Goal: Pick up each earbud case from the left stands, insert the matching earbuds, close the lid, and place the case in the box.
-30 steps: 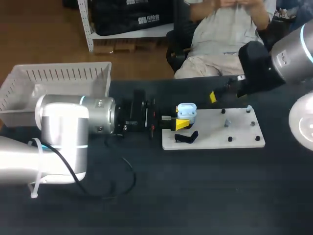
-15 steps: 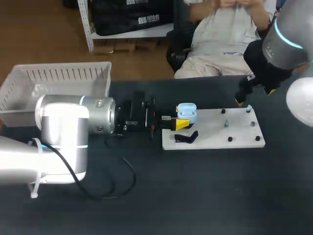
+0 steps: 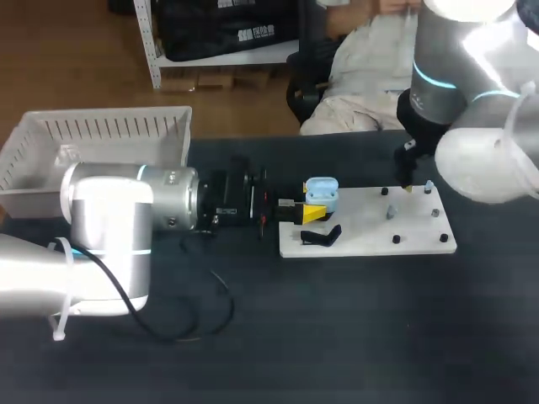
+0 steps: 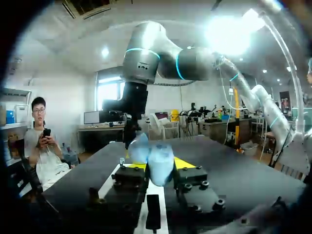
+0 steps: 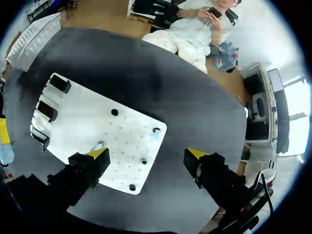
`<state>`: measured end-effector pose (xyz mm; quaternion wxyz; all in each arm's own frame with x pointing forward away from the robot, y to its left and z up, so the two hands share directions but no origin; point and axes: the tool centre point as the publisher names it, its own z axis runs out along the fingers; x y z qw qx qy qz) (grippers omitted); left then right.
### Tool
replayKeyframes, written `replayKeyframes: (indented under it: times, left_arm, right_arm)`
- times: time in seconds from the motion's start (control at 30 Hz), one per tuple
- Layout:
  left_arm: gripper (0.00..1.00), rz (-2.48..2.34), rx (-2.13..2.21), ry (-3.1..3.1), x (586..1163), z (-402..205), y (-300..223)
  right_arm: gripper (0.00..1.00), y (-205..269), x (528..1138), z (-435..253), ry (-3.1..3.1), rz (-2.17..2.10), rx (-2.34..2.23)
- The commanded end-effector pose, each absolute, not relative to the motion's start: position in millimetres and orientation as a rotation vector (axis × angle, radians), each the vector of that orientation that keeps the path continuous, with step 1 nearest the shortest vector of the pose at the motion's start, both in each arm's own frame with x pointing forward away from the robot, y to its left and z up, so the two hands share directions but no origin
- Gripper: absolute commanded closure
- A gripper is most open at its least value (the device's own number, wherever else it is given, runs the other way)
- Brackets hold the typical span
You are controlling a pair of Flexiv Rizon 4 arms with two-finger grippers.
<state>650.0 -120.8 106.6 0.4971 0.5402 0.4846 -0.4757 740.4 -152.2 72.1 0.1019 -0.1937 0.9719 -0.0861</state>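
The dark worktop (image 3: 337, 337) has lots of bare room along the bottom of the head view, from left to right. A thin black cable (image 3: 221, 296) lies loose there, lower left of the middle. The white box (image 3: 101, 126) sits in the upper left, at the far edge of the worktop. The white board (image 3: 370, 227) lies flat at middle right, with dark worktop showing all round it.

The left arm (image 3: 109, 227) fills the left side and points right. The left end effector (image 3: 313, 210) is just past the left edge of the board. Its fingers are clamped on the light blue case (image 3: 321, 190), which has its lid up. Black stands (image 3: 324, 236) sit on the board just below the case.

The right end effector (image 5: 146, 155) has its fingers wide apart, with nothing held. In the head view it hangs over the far edge of the board, in the upper right. Two small earbuds (image 3: 428, 186) stand on the right part of the board, among little black pegs (image 3: 396, 239). The earbuds are well apart from the case
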Motion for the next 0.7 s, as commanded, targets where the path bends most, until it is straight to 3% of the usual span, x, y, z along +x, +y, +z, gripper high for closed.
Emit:
replayKeyframes:
  times: [0.03,0.47,0.6,0.67,0.7]
  left_arm:
    - [1.00,-1.154,1.307,1.168,651.4,105.4,-121.1]
    - [1.00,-1.154,1.307,1.168,651.4,105.4,-121.1]
    - [1.00,-1.154,1.307,1.168,651.4,105.4,-121.1]
    - [1.00,-1.154,1.307,1.168,651.4,105.4,-121.1]
    - [1.00,-1.154,1.307,1.168,651.4,105.4,-121.1]
  right_arm:
    - [0.00,-153.0,755.3,60.6,2.968,-0.295,-0.571]
    - [0.19,-160.8,755.4,42.8,2.993,-0.301,-0.511]
    - [0.35,-161.4,756.0,40.8,2.984,-0.311,-0.492]
    - [0.50,-162.3,756.5,39.4,2.981,-0.315,-0.479]
    - [0.52,-163.0,757.3,38.6,2.978,-0.317,-0.473]
